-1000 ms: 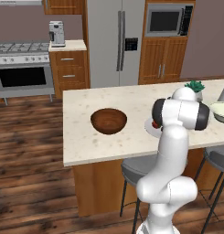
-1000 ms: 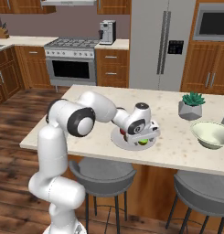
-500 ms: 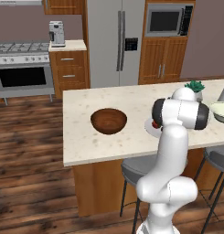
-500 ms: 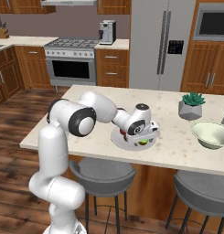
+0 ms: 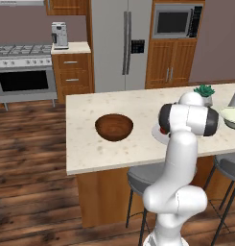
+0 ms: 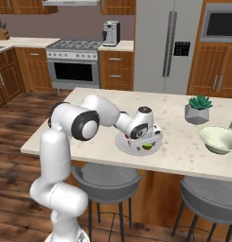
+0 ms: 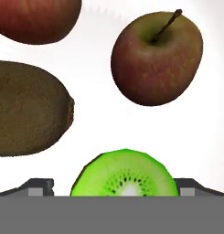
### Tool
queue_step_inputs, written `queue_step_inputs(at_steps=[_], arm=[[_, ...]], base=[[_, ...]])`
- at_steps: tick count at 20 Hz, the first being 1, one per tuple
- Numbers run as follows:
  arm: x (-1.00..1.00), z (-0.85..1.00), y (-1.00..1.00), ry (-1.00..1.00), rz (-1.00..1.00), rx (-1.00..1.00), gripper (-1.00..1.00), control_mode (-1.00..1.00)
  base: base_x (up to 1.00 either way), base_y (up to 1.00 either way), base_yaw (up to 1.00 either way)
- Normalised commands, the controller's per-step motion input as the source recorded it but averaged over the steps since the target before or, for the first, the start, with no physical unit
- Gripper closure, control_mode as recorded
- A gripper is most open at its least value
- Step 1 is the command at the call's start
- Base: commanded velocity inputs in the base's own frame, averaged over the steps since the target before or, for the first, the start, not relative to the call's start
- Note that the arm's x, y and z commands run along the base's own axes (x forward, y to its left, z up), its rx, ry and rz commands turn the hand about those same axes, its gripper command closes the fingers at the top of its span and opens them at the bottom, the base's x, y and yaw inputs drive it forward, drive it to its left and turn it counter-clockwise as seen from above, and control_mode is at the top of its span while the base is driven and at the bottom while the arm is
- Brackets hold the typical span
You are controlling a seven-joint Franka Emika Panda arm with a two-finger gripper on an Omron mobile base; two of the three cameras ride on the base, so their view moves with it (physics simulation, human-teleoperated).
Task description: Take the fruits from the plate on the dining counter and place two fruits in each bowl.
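The bright green fruit [image 7: 125, 174], a cut kiwi face with pale core and dark seeds, sits squarely between the two fingers [image 7: 40, 186], which stand released on either side of it with a little white plate showing only at the left flank. Just beyond the fingers, up and to the right in the hand view, lies the red fruit [image 7: 156, 58], an apple with its stem pointing away; to the left lies a dark brown kiwi [image 7: 30, 109], and past that, at the far corner, another dark rounded fruit [image 7: 36, 19]. All four rest on the plate [image 6: 124, 144], which lies on the surface [image 5: 90, 144] directly under the hand [image 6: 142, 132].

The step in hand looks like the grasp of the green fruit, none yet moved to a bowl. To do it well, the fingers should settle low enough to meet the fruit at its widest part, keep it centred so both pads touch together, and close gently, since a round fruit may squirt forward toward the apple if pinched off-centre. The brown kiwi lies near the left finger, so drifting that way risks nudging it. The brown bowl [image 5: 114, 127] sits well apart to one side and the pale bowl [image 6: 219, 139] well apart to the other; lift straight up before swinging.
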Motion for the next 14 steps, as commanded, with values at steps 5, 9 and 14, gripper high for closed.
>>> queue_step_inputs(at_steps=[5, 9, 14], arm=[[0.0, -0.16, -0.01, 0.0, 0.0, 0.0, 1.0, -1.0], [-0.03, 0.01, -0.06, 0.0, 0.0, 0.0, 1.0, -1.0], [-0.01, 0.36, 0.03, -0.01, 0.0, 0.0, 1.0, -1.0]], base=[[0.0, 0.0, 0.0], [0.0, 0.0, 0.0], [0.0, 0.0, 0.0]])
